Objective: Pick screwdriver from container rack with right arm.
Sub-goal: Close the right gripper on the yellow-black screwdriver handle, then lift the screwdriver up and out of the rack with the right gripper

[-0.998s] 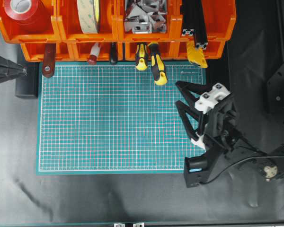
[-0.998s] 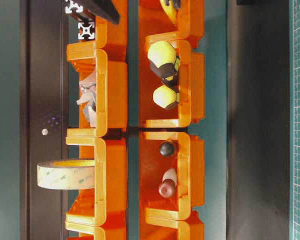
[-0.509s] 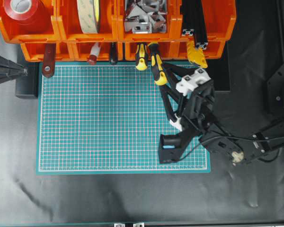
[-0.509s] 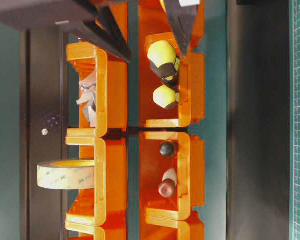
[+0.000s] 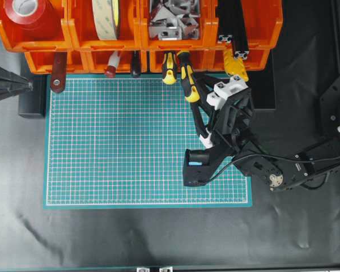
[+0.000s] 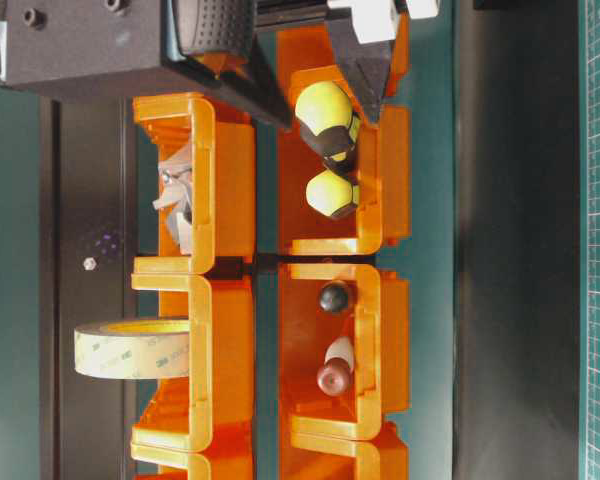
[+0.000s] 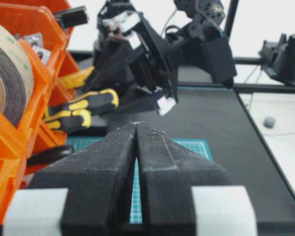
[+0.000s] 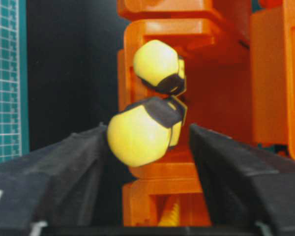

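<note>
The right gripper straddles the screwdriver handle at the rack, jaws released; next, I judge, clench and withdraw.

The right arm is reaching from the right edge across the lower right of the overhead view, its wrist turned so that the right gripper is pointing toward the top. Its two black fingers are standing apart, one on each side of a yellow-and-black handle, with a gap showing on both sides. The left gripper is lying level at the left edge, its fingers pressed together.
</note>
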You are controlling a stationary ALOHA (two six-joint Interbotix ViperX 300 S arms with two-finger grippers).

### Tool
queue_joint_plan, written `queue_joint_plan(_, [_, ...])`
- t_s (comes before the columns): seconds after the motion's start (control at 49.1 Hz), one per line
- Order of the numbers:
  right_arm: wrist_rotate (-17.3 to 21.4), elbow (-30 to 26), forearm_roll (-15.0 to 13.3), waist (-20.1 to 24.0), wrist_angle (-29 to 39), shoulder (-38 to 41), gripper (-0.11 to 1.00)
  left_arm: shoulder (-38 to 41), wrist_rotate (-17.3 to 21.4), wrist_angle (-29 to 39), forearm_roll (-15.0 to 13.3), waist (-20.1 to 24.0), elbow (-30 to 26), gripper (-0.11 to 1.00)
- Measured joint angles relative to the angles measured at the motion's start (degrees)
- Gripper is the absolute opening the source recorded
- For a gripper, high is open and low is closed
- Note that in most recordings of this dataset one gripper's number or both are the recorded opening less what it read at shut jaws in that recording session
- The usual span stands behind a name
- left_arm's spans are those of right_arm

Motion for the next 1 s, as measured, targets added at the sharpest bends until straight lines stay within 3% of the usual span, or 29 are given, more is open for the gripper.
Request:
queue_joint_plan(0.102, [0.5, -0.1, 0.4, 0.2, 0.1, 0.1, 0.41, 0.0, 0.0, 0.0, 0.0, 0.0, 0.0, 0.0])
queue_joint_plan(0.428, [2.1, -1.7, 0.5, 0.8, 1.1, 0.2, 0.41, 0.0, 0.0, 0.0, 0.0, -0.1, 0.0, 0.0])
queue_joint_plan(0.693, [1.9, -3.4, 0.5, 2.0, 6.4, 0.2, 0.39, 0.0, -0.1, -0.1, 0.0, -0.1, 0.0, 0.0])
queue_joint_plan(0.998, [0.1, -6.8, 0.4, 7.0, 11.0, 0.1, 0.37, 0.0, -0.1, 0.0, 0.0, -0.1, 0.0, 0.0])
